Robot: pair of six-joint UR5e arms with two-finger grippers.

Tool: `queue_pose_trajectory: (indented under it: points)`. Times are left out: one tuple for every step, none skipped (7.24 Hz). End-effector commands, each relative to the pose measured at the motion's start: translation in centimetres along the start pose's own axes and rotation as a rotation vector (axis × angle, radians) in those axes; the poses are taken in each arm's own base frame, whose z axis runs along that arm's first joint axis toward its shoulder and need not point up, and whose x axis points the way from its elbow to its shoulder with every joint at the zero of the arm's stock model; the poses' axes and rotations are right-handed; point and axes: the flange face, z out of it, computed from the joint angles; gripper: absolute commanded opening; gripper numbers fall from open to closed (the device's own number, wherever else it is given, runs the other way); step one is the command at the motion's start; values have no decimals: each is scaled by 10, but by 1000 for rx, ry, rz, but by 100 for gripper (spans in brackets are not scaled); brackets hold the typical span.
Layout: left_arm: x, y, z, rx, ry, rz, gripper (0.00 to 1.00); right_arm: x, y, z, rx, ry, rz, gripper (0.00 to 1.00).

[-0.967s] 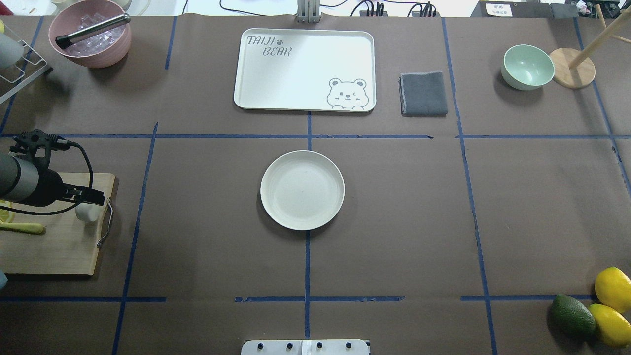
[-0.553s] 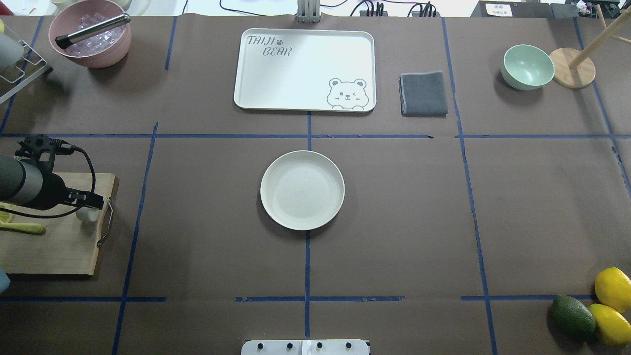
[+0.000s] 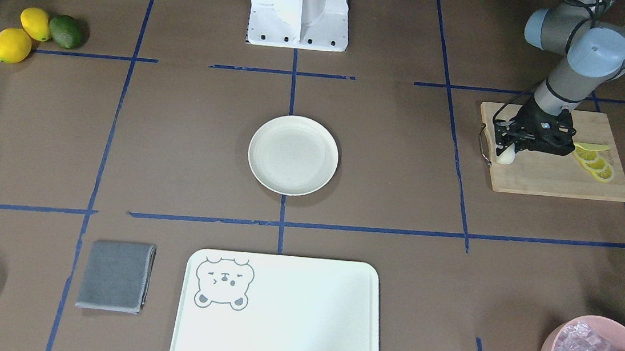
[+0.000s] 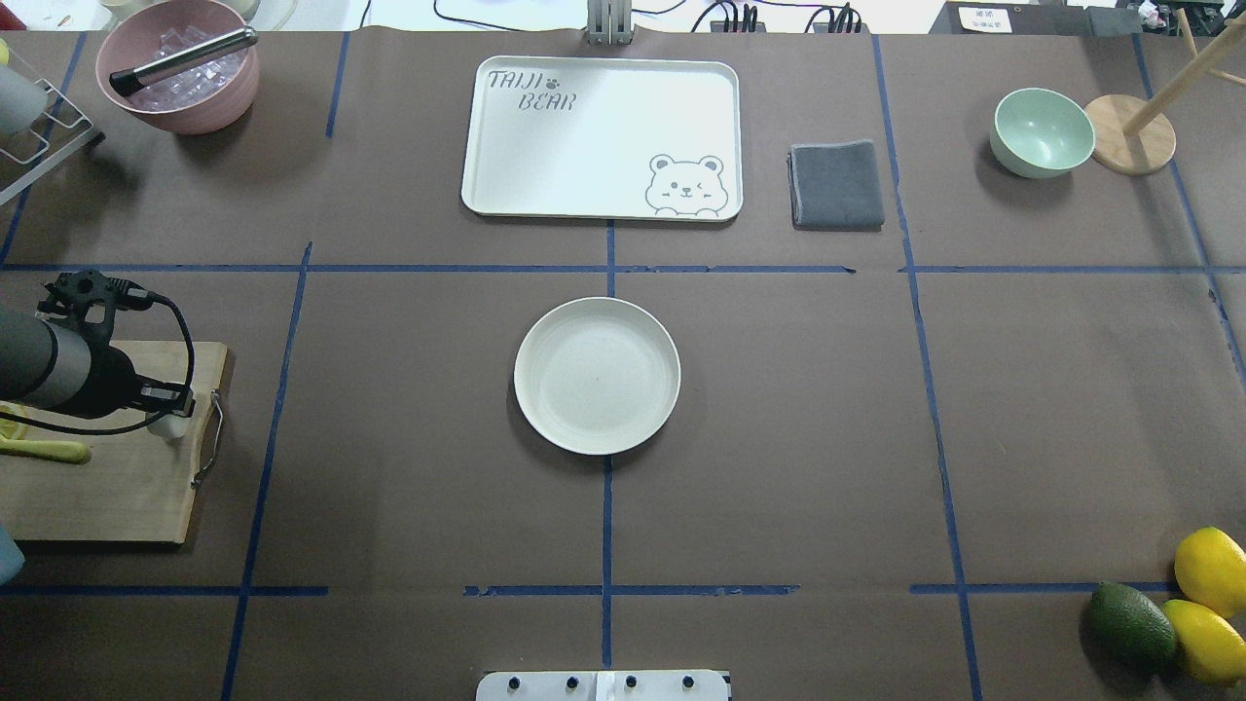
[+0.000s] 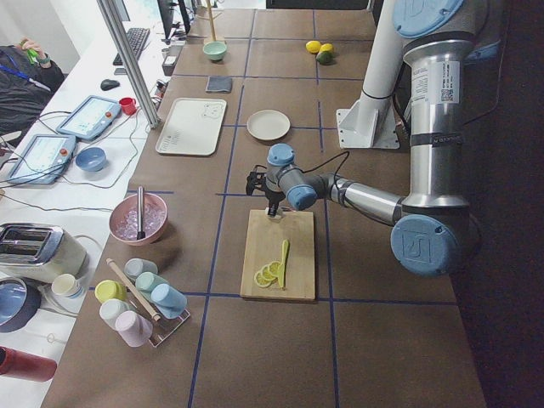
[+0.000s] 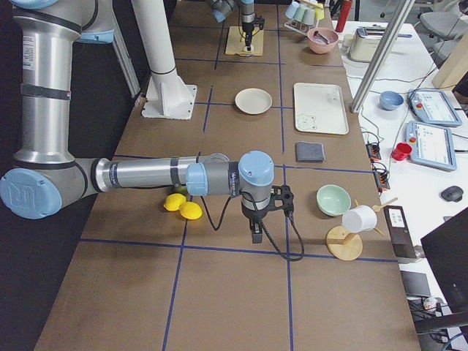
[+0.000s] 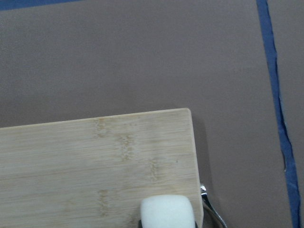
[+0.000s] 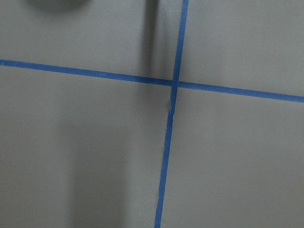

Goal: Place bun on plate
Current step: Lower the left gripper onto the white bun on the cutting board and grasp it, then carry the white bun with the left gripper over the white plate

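The left arm (image 4: 49, 365) is sinking its jaws onto the bun (image 3: 504, 156) at the handle-end corner of the cutting board (image 4: 107, 497). It has dropped and drawn back slightly over the past second, so that from overhead the wrist is now covering most of the small white cylinder. The bun is sitting on the board, just beside its edge, with lemon slices (image 3: 594, 162) lying further along the wood. Whether the jaws are clenching on it or merely straddling it cannot be told; the wrist camera is showing only the bun's top at the foot of its view. The plate (image 4: 597, 376) is waiting with nothing on it at the middle of the bench (image 4: 779, 438), well apart from the board. The descent suggests the grasp is only now being made, with the lift and the carry to the plate all left to do. The right arm (image 6: 146, 175) is hanging over the bench near the whole lemons (image 6: 183, 206); the state of its jaws cannot be told either.
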Motion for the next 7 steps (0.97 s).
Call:
queue_pose_trajectory:
  points:
    - [35, -20, -13, 10, 10, -5, 30, 0, 0, 0, 0, 0, 1, 100]
    - [76, -43, -29, 5, 5, -11, 30, 0, 0, 0, 1, -2, 0, 100]
    - [124, -70, -44, 1, 0, -59, 30, 0, 0, 0, 1, -2, 1, 100]
    - [191, -88, -58, -21, -2, -106, 30, 0, 0, 0, 1, -2, 1, 100]
    - [266, -82, -62, -65, 4, -153, 30, 0, 0, 1, -1, 1, 1, 100]
    - [334, -71, -59, -47, 21, -219, 30, 0, 0, 1, -1, 2, 1, 100]
    - [401, -77, -48, -24, 23, -264, 30, 0, 0, 1, -1, 4, 1, 100]
